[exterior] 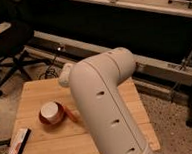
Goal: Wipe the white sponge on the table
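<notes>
The table point(44, 140) is small, with a light wooden plank top, and fills the lower left of the camera view. My thick white arm point(109, 105) rises from the bottom centre and bends left over the table, ending in a rounded white link point(65, 75) above the table's far edge. The gripper is not in view. I see no white sponge that I can name; the arm hides the table's right part.
A red bowl with a white round thing in it point(52, 112) sits mid-table, with an orange stick-like item point(71, 115) beside it. A flat packaged bar point(18, 143) lies at the front left edge. An office chair point(10, 53) stands far left. A dark rail point(154, 69) runs behind.
</notes>
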### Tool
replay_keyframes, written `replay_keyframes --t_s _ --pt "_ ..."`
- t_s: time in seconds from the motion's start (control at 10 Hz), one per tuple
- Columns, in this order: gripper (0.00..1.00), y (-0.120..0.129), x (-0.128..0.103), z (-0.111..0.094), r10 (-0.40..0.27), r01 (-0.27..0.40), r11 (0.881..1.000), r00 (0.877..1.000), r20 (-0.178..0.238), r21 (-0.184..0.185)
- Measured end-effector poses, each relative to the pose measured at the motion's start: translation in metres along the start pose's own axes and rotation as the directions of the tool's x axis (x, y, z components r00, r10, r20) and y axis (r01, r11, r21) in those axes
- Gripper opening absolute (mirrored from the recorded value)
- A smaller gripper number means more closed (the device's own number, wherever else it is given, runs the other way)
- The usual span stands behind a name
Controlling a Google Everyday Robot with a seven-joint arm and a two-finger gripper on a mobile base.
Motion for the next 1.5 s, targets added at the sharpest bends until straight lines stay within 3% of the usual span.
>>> replay_keyframes --t_s 0.8,1.5 --pt "0.20 0.044 0.017 -0.001 -0.039 0.040 0.998 0.999 0.028 -0.043" --pt "0.20 0.077 0.008 0.027 0.013 -0.012 0.999 0.999 0.042 -0.037"
